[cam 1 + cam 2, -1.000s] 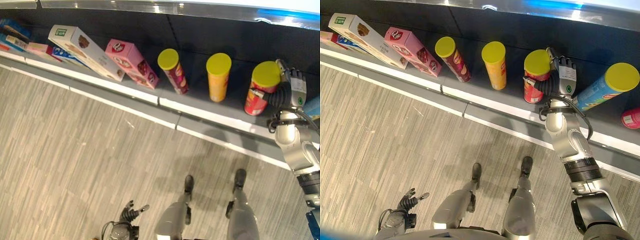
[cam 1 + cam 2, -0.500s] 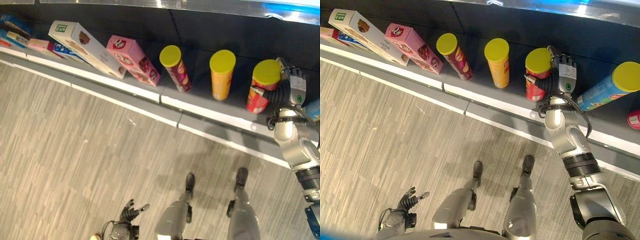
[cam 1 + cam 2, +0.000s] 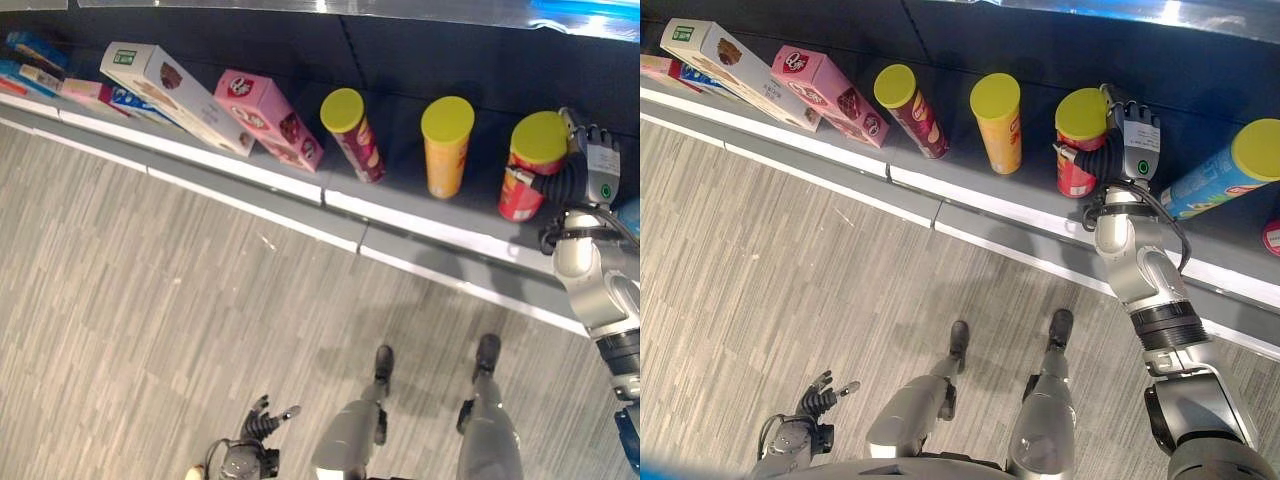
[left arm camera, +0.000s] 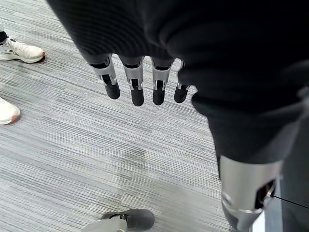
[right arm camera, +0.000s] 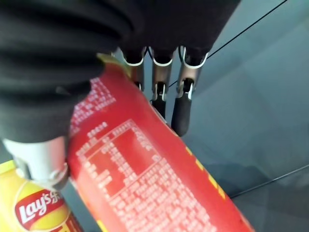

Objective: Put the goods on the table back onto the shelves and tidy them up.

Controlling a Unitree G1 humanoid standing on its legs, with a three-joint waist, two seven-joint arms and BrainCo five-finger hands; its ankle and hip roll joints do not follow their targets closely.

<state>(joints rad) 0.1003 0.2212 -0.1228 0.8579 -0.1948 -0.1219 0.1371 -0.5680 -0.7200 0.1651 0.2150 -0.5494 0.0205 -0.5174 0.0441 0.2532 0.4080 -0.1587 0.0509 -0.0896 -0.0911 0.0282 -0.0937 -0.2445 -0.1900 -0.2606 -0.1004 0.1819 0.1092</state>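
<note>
A low grey shelf (image 3: 970, 195) with a dark back wall runs along the striped floor (image 3: 150, 300). The right arm reaches out to the shelf, its right hand (image 3: 1128, 140) wrapped round the red can (image 3: 1077, 160), which stands upright with a yellow lid near the shelf's front edge. The right wrist view shows the fingers (image 5: 181, 104) curled behind the can's red side. The left hand (image 3: 262, 425) hangs low over the floor, fingers (image 4: 136, 89) relaxed and straight; its wrist view also catches a person's white shoes (image 4: 19, 50).
</note>
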